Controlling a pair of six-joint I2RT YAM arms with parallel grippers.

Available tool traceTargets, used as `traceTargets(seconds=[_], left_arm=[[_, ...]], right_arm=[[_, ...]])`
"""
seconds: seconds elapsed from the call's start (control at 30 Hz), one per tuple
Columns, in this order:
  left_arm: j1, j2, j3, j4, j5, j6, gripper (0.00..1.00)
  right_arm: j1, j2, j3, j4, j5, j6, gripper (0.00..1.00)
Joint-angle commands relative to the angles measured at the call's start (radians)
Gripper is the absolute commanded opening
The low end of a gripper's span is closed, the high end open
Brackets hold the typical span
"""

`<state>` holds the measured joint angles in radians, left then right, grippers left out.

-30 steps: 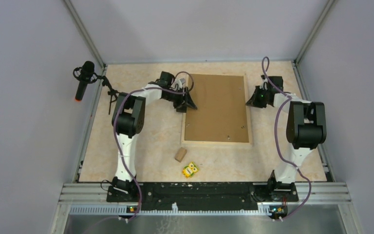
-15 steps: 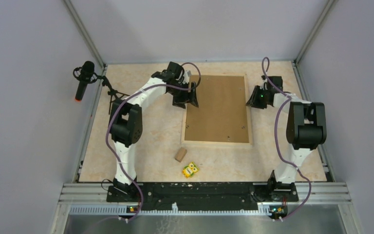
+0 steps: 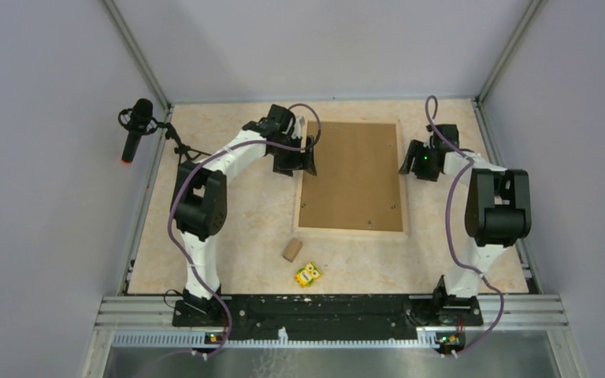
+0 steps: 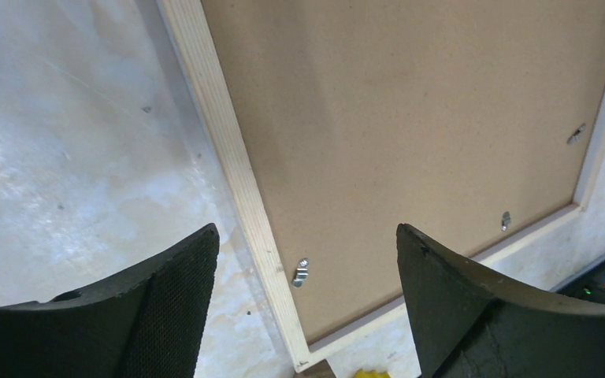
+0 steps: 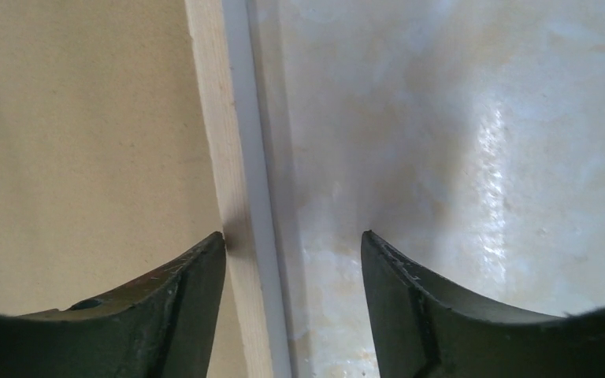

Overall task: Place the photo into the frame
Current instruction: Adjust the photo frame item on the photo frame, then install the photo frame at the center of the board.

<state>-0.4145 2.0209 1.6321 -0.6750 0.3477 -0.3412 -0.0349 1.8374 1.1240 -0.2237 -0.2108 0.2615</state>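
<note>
The frame (image 3: 350, 233) lies face down in the middle of the table, its pale wood strips around a plain brown backing board (image 3: 353, 175). The photo is hidden. My left gripper (image 3: 303, 161) hovers open over the frame's left strip (image 4: 228, 157), which runs between its fingers; nothing is held in the left gripper (image 4: 306, 230). My right gripper (image 3: 406, 161) stands open astride the frame's right strip (image 5: 220, 157). In the right wrist view one finger of the right gripper (image 5: 293, 234) is over the board (image 5: 79, 142) and the other over the table.
A small wooden block (image 3: 291, 250) and a yellow toy (image 3: 308, 275) lie just in front of the frame's near left corner. Metal turn clips (image 4: 300, 272) sit on the board's edge. A microphone on a stand (image 3: 134, 130) is at the table's left edge.
My left gripper has risen and shifted toward the back over the frame's left strip, opening wider. The right gripper's jaws have opened at the frame's right strip.
</note>
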Motion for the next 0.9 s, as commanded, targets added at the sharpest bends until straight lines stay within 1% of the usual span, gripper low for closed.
traceTargets(seconds=[0.0, 0.07, 0.13, 0.2, 0.23, 0.3, 0.33, 0.4, 0.47, 0.53, 0.57, 0.6, 0.7, 0.77, 0.8, 0.87], left_arm=[[0.006, 0.024, -0.002, 0.101, -0.093, 0.066, 0.84], [0.006, 0.064, -0.006, 0.114, -0.081, 0.066, 0.81], [0.007, 0.096, -0.015, 0.125, -0.064, 0.052, 0.75], [0.003, 0.117, -0.011, 0.106, -0.061, 0.032, 0.69], [-0.003, 0.125, -0.012, 0.105, -0.056, 0.048, 0.68], [-0.01, 0.147, 0.028, 0.027, -0.113, 0.057, 0.7], [-0.01, 0.144, 0.026, 0.018, -0.134, 0.059, 0.71], [-0.008, 0.114, -0.016, 0.053, -0.156, 0.053, 0.73], [-0.007, 0.097, -0.061, 0.104, -0.147, 0.046, 0.73], [0.001, 0.11, -0.055, 0.1, -0.065, 0.012, 0.72], [0.002, 0.119, -0.056, 0.101, -0.043, -0.006, 0.71], [0.002, 0.126, -0.065, 0.11, -0.023, -0.024, 0.7], [0.007, 0.133, -0.136, 0.177, 0.056, -0.125, 0.68], [0.01, 0.126, -0.187, 0.213, 0.092, -0.219, 0.71], [0.014, 0.119, -0.226, 0.247, 0.127, -0.285, 0.72], [0.019, 0.089, -0.297, 0.297, 0.142, -0.37, 0.72]], right_arm=[[0.014, -0.081, -0.008, -0.087, 0.119, -0.027, 0.65], [0.015, -0.093, -0.004, -0.119, 0.154, -0.019, 0.69], [0.019, -0.112, -0.013, -0.147, 0.186, 0.0, 0.72], [0.024, -0.143, -0.049, -0.145, 0.144, 0.023, 0.76], [0.026, -0.159, -0.069, -0.149, 0.11, 0.038, 0.77], [0.029, -0.193, -0.104, -0.176, 0.089, 0.059, 0.78], [0.055, -0.214, -0.127, -0.187, 0.086, 0.063, 0.78], [0.074, -0.265, -0.167, -0.207, 0.091, 0.069, 0.78], [0.085, -0.326, -0.212, -0.221, 0.09, 0.074, 0.82], [0.088, -0.391, -0.237, -0.231, 0.084, 0.074, 0.89], [0.089, -0.414, -0.244, -0.234, 0.085, 0.074, 0.96], [0.09, -0.436, -0.25, -0.238, 0.083, 0.076, 0.99], [0.096, -0.482, -0.247, -0.262, 0.089, 0.096, 0.99], [0.096, -0.51, -0.238, -0.273, 0.055, 0.131, 0.99], [0.097, -0.525, -0.229, -0.28, 0.056, 0.164, 0.99], [0.091, -0.544, -0.224, -0.297, 0.08, 0.217, 0.99]])
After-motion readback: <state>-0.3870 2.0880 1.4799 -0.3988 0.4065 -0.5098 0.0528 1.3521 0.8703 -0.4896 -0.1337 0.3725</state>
